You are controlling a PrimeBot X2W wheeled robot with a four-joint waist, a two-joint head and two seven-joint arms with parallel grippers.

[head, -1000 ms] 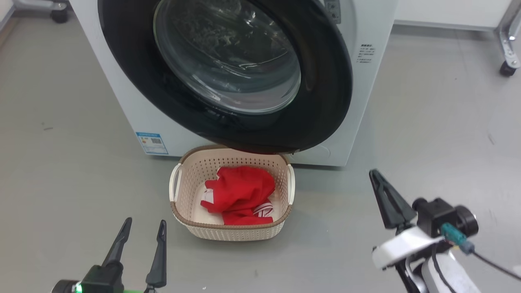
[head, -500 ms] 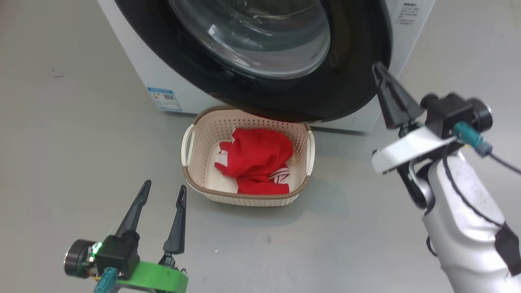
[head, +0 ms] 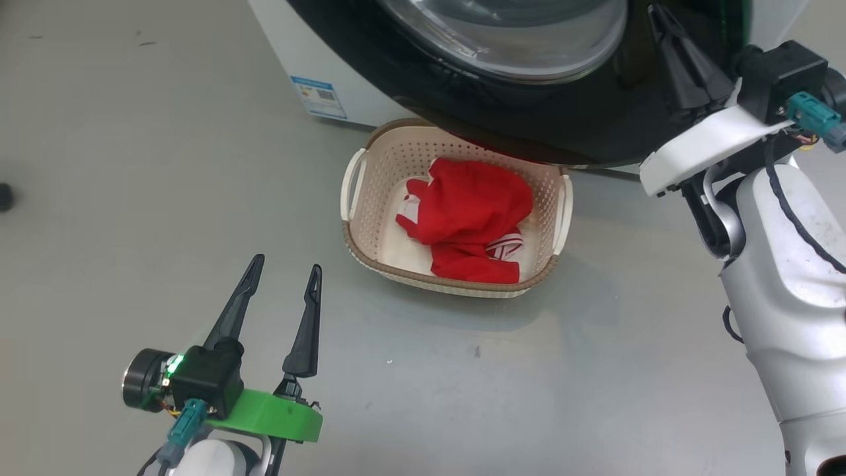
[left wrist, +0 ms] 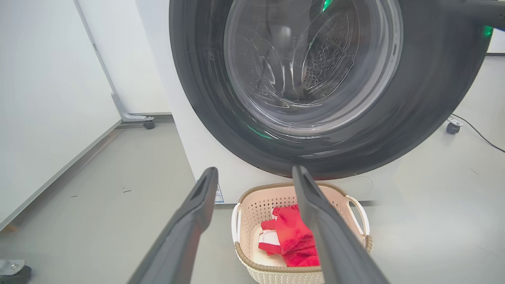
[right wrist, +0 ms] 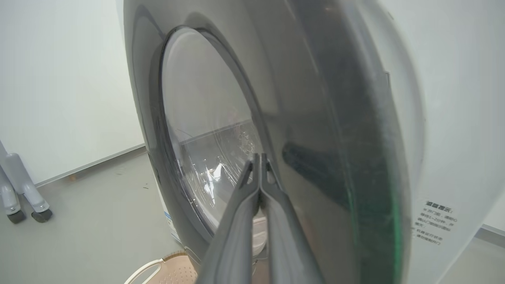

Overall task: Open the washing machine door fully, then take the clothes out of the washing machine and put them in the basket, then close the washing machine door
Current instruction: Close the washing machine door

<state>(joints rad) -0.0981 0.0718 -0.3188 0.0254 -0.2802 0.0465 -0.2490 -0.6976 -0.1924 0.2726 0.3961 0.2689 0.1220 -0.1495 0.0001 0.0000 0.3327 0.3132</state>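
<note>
Head view: the right gripper [head: 661, 23], jaws pinched shut and empty, had moved forward, almost level, to the door [head: 529, 125] rim. The clothes [head: 469, 211] lay in the basket [head: 449, 284]. The left gripper [head: 286, 264] hung wide open. Closing the door seemed the only step left.

The bright red fabric garment [head: 472, 211] is showing white stripes, and the cream perforated plastic basket [head: 390, 162] is wearing a woven-look rim [head: 456, 285] — brown. The round glossy door [head: 529, 125] is gleaming black against the white machine box [head: 367, 99].
</note>
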